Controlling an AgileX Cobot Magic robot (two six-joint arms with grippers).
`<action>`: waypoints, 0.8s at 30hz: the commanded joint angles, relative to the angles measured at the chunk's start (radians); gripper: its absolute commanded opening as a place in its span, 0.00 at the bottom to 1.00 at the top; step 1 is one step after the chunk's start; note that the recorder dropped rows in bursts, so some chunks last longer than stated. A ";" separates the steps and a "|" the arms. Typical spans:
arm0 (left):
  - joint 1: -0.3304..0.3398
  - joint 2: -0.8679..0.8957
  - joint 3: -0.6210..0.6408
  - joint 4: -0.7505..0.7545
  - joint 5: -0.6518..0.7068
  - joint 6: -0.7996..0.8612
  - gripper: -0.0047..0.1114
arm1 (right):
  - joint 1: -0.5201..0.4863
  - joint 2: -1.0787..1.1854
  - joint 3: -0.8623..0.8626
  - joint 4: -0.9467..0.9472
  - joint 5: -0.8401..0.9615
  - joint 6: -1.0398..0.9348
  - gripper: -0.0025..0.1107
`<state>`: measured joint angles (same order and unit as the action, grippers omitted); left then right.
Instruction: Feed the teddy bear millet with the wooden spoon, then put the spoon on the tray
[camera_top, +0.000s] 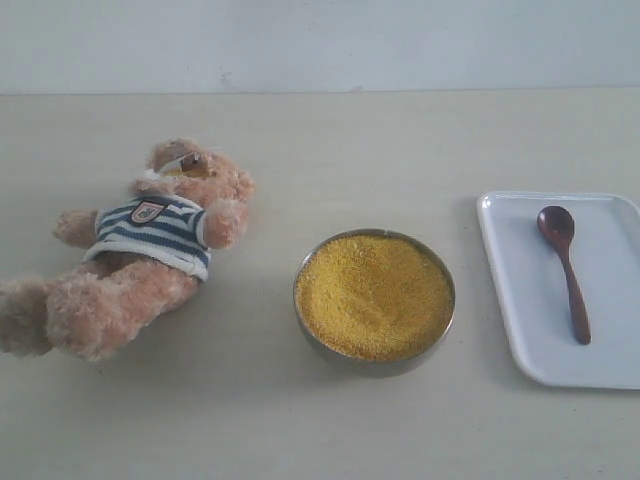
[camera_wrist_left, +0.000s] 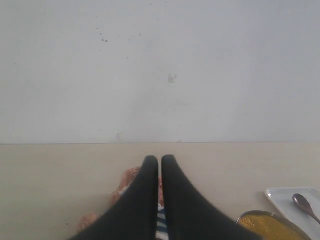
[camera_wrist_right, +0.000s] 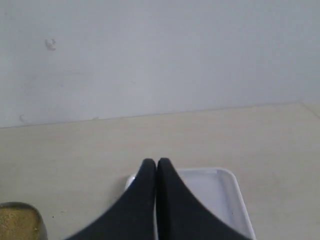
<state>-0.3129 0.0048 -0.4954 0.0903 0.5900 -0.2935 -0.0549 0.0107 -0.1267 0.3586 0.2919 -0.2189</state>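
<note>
Spoon (camera_top: 565, 272) lies flat on the tray (camera_top: 610, 350) at the right, long axis running roughly wall-to-front, round end toward the wall and the handle drifting slightly right as it comes forward. Bear (camera_top: 150, 240) is on its back at the left, head toward the wall, with the millet (camera_top: 372, 295) between bear and tray. Left gripper (camera_wrist_left: 160, 160) and right gripper (camera_wrist_right: 156, 162) are both pinched closed, holding nothing.

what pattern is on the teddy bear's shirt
Navy and white horizontal stripes, with a small badge on the chest; the teddy bear shows best in the exterior view.
</note>
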 joint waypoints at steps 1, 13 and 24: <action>0.003 -0.005 0.006 0.004 -0.011 -0.006 0.07 | -0.005 -0.005 0.127 0.031 -0.116 0.030 0.02; 0.003 -0.005 0.006 0.004 -0.011 -0.006 0.07 | -0.005 -0.011 0.127 -0.279 0.031 0.159 0.02; 0.003 -0.005 0.006 0.004 -0.011 -0.006 0.07 | -0.005 -0.011 0.127 -0.395 0.034 0.271 0.02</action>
<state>-0.3129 0.0048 -0.4954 0.0903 0.5900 -0.2935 -0.0573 0.0052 0.0012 0.0000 0.3298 0.0000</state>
